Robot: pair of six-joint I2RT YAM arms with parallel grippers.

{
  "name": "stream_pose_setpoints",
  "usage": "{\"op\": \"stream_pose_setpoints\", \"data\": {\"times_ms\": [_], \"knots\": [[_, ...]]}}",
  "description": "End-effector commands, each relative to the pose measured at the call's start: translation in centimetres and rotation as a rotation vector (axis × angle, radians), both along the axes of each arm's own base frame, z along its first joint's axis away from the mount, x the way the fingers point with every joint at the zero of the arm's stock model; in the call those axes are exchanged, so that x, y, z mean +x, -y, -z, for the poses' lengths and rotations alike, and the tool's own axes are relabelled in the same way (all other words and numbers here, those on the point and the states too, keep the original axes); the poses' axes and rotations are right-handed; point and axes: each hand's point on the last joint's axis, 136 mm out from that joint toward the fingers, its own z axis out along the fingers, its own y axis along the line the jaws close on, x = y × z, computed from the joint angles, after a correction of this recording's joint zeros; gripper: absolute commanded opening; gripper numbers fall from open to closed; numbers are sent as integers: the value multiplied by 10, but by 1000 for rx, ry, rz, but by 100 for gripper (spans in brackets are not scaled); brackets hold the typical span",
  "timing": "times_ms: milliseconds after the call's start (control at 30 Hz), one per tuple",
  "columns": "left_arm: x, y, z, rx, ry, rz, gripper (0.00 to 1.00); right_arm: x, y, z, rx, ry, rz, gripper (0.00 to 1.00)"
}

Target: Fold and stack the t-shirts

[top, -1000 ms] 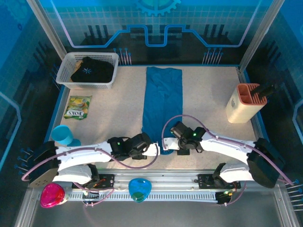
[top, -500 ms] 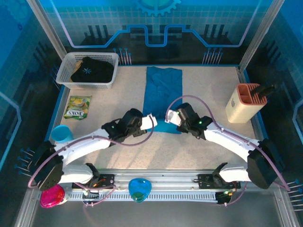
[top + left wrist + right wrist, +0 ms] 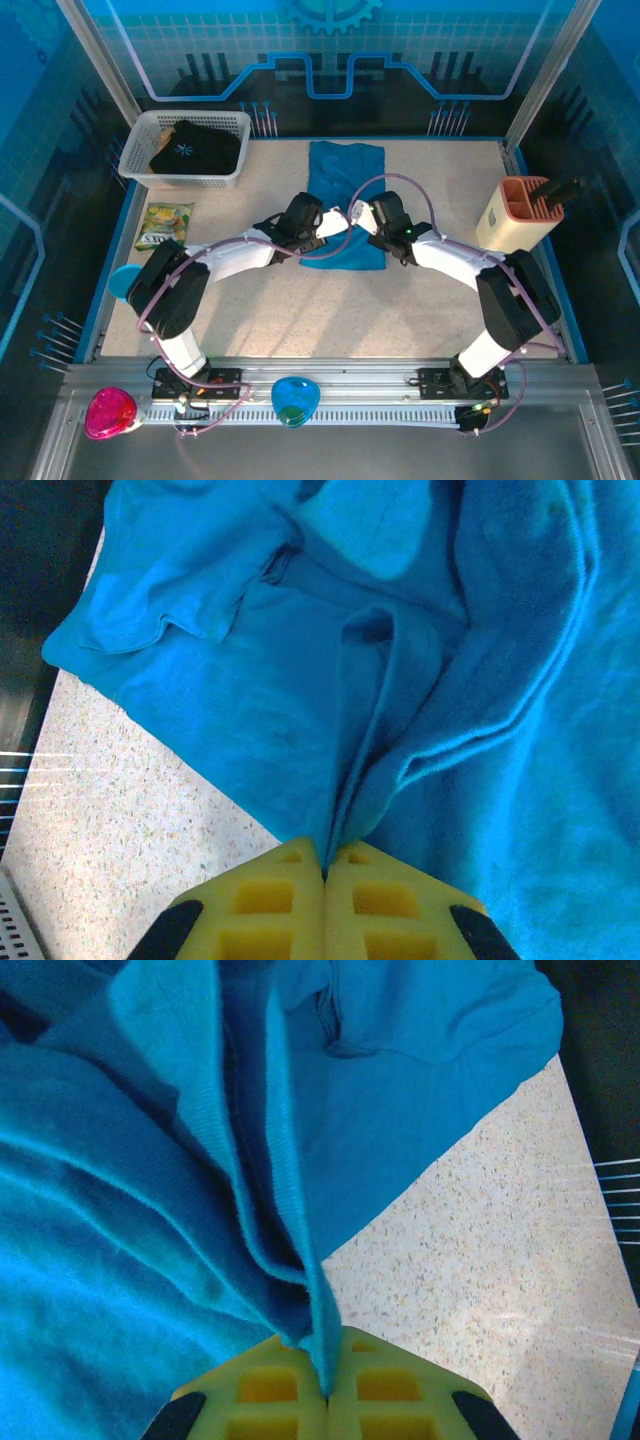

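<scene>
1. The teal t-shirt [image 3: 345, 165] lies in the middle of the table [image 3: 300, 310], toward the far side, folded lengthwise into a narrow strip. Its far end lies flat, and its near part sits under the two grippers.
2. The left gripper [image 3: 333, 224] is over the shirt's left side. In its wrist view the yellow pads [image 3: 270, 900] are pressed tight together on a ridge of teal cloth [image 3: 250, 710], which pulls up into creases running straight into the pinch.
3. The right gripper [image 3: 358, 213] is just beside it over the shirt's right side, with the two tips nearly meeting above the cloth. Its pads [image 3: 385, 1385] are clamped too, with a thin fold of the teal fabric [image 3: 400, 1060] caught between them and a hemmed edge hanging alongside.
4. Both wrist views show bare speckled tabletop past the shirt's edge.
5. The black t-shirt [image 3: 190, 148], with its little pale starburst print facing up, sits bunched in the white basket [image 3: 185, 181] at the far left corner, well apart from the teal one.
6. Other stuff: a yellow-green candy bag [image 3: 163, 226] lies near the basket on the left, and a light-blue cup [image 3: 122, 280] at the left edge is partly behind the left arm. A beige holder with an orange top [image 3: 515, 215] is at the right.
</scene>
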Motion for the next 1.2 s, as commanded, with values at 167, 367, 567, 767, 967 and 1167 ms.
{"op": "stream_pose_setpoints", "data": {"times_ms": [167,367,567,767,967,1167], "knots": [[57,-4,-2,8,94,-51,0,41,2,-6,26,76,63,0],[76,-6,15,26,98,-58,0,52,2,13,8,43,90,0],[85,-2,27,12,97,-53,0,60,6,28,-9,16,136,0],[94,4,27,-13,139,-41,25,65,8,34,-17,-1,180,0],[102,8,22,-23,190,-36,51,70,9,32,3,2,214,4],[115,-6,-20,-82,345,-145,77,73,14,15,21,38,248,42]]}}
